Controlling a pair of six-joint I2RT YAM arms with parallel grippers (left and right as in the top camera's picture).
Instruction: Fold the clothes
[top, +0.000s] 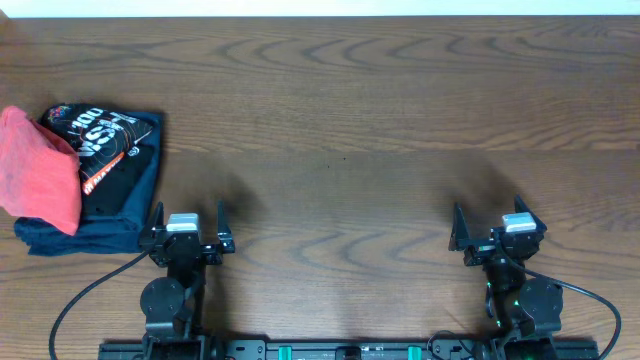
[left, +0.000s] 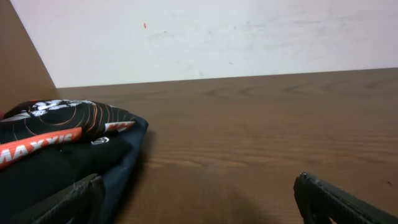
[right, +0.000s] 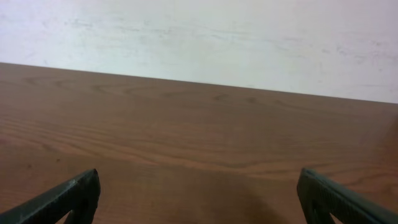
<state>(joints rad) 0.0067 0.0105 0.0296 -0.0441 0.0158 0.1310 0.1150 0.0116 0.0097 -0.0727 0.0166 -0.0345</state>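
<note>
left gripper (top: 190, 212): jaws apart | right gripper (top: 488, 210): jaws apart | red T-shirt (top: 40, 170): bunched atop dark folded clothes (top: 120, 185)

the red t-shirt (top: 40, 170) is cut by the overhead view's left edge.

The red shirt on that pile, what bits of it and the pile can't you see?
- Overhead: the red T-shirt lies crumpled, so its own folds hide its front; the left edge clips it.
- Overhead: it covers the left part of the black garment, whose print is only partly in view.
- Left wrist: the picture's edge cuts off the pile's left side.
</note>
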